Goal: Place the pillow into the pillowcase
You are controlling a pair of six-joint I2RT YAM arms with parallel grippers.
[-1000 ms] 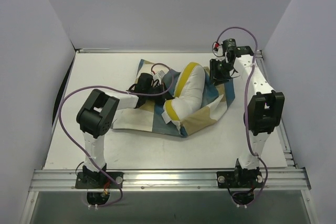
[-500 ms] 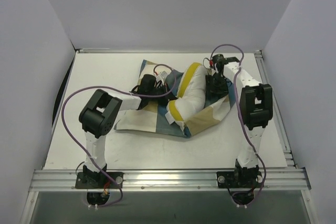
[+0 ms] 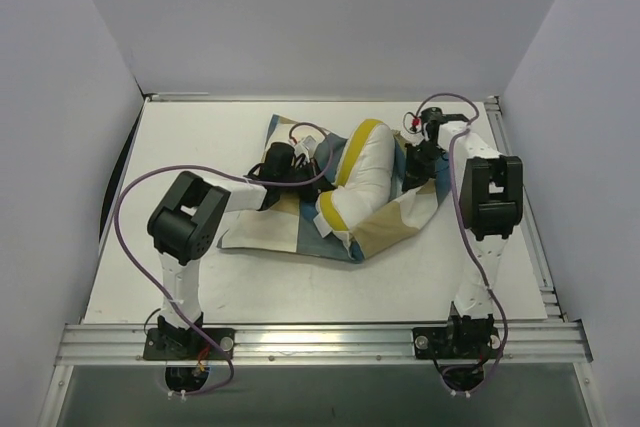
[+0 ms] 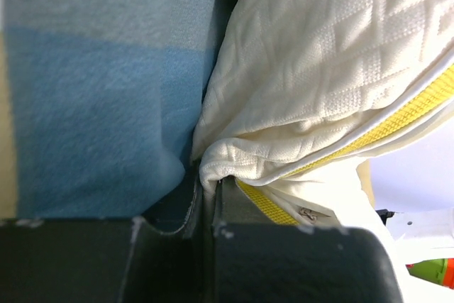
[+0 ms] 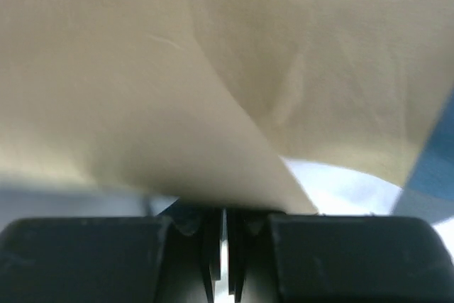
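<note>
Leftmost, left arm elbow-bent low over the table (image 3: 190,137), left gripper (image 4: 209,196) pressed together on a fold of the pillow (image 3: 365,172), bumpy cream knit, yellow piping, half inside the pillowcase (image 3: 270,222), thin blue-tan checks, mid-table, right arm folded steeply, right gripper (image 5: 223,218) pinching tan pillowcase cloth.

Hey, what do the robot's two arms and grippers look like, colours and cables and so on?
Both the left arm and right arm have white links, boxy black joint housings and black bases. A purple cable loops along each. The gripper fingers are black and blocky.
</note>
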